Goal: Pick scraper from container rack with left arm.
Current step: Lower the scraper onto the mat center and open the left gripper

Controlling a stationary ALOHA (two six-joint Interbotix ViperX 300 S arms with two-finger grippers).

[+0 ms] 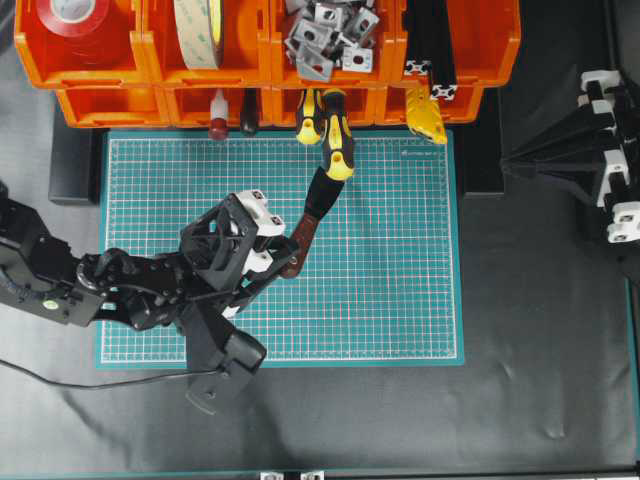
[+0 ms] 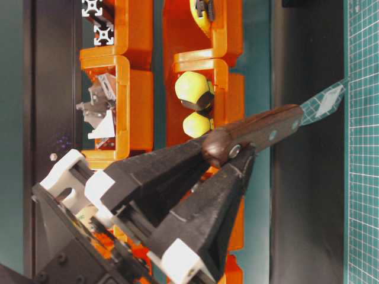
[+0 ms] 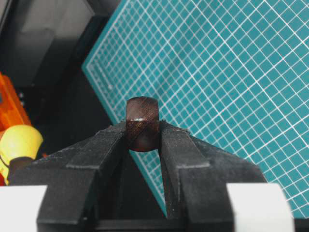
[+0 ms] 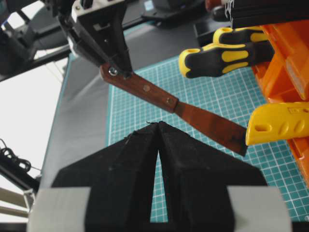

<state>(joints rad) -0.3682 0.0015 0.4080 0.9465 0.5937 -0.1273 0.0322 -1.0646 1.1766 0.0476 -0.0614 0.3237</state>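
Scraper (image 4: 174,107) handle end pinched between left gripper (image 3: 143,137) jaws, blade jutting beyond them

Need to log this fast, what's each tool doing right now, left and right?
Left tool: closed on the end of the scraper's wooden handle, holding it over the green mat.
Right tool: closed, holding nothing.

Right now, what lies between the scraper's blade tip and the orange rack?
In the overhead view, the yellow-and-black screwdriver handles lie between the scraper, clamped in the left gripper, and the container rack.

Black left arm (image 1: 130,285), white-capped gripper (image 1: 285,250), trailing black cable (image 1: 60,380).
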